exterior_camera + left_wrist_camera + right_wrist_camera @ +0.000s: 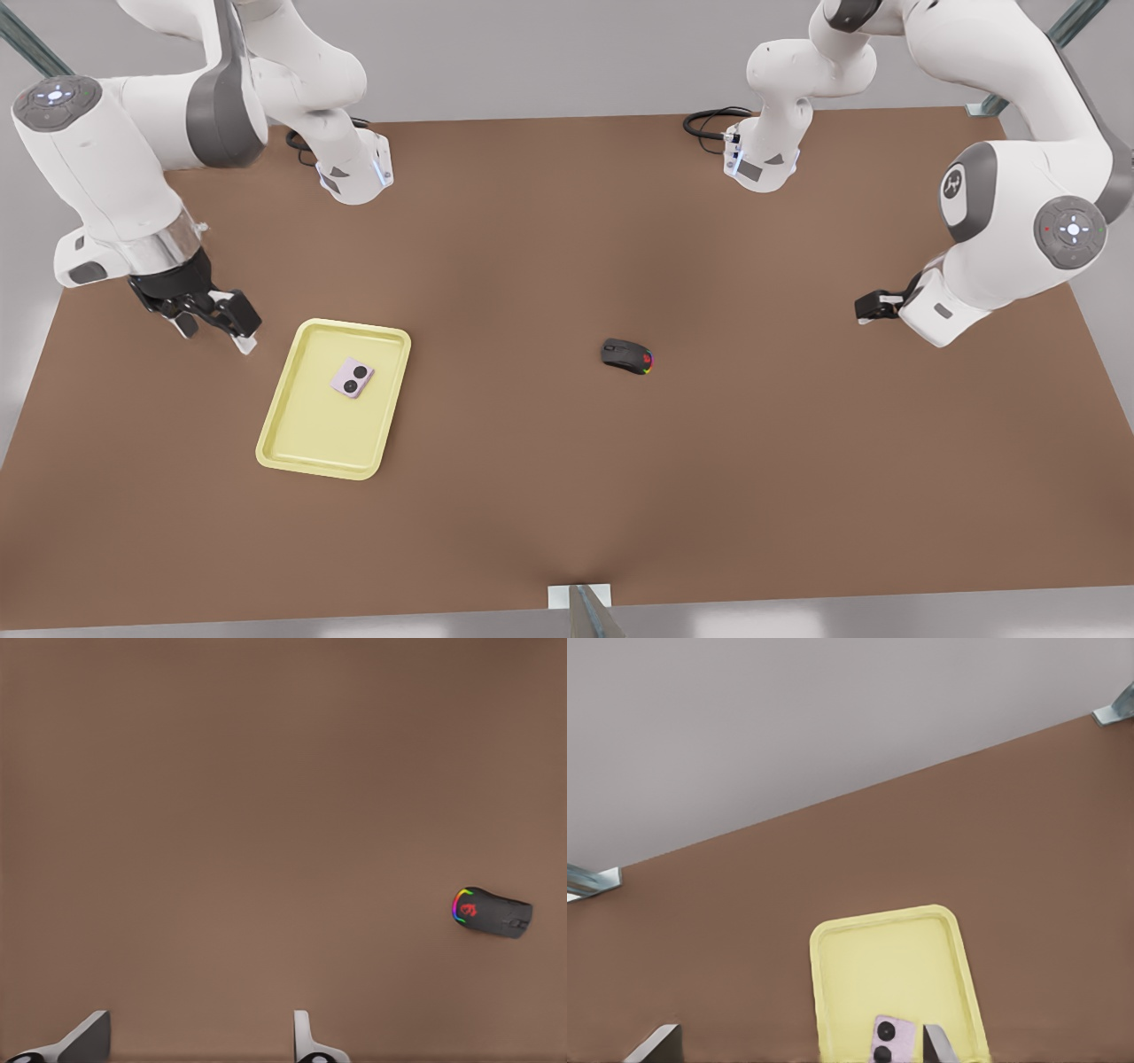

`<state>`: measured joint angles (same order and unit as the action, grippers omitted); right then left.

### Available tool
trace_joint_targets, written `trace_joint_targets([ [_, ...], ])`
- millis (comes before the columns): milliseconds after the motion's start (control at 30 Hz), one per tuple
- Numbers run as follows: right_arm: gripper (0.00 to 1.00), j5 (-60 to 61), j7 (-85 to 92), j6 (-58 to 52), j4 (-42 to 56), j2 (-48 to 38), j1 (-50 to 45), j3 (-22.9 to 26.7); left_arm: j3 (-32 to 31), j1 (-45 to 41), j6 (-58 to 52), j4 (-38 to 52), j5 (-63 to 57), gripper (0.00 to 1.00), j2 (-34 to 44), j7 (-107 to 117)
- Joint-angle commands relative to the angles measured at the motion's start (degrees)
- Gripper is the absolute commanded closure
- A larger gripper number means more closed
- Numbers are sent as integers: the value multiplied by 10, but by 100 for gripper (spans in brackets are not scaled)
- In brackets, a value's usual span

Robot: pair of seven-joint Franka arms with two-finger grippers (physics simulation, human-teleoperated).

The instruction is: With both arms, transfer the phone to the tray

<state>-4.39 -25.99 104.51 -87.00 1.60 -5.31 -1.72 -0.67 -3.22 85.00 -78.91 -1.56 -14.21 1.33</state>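
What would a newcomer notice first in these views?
The pink phone lying flat inside the yellow tray, on the front view's left. Beside the tray hangs the right gripper, jaws open and empty. Mid-table sits a black mouse with coloured lights, and the left gripper waits at the front view's right.

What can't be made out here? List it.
- Phone: cut by the right wrist view's lower edge, partly behind the open right gripper.
- Tray: near rim cut off there too.
- Left gripper: front view, largely hidden by its own wrist.
- Mouse buttons: too small, front view.
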Motion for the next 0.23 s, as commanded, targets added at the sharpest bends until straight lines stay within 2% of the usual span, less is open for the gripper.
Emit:
trace_joint_targets([
  [0,0,16,242,-206,9,-3,55,3,0,0,1,2,-3,0,1,5],
  [200,0,16,242,-228,8,-1,54,1,0,0,-1,4,-3,0,1,5],
])
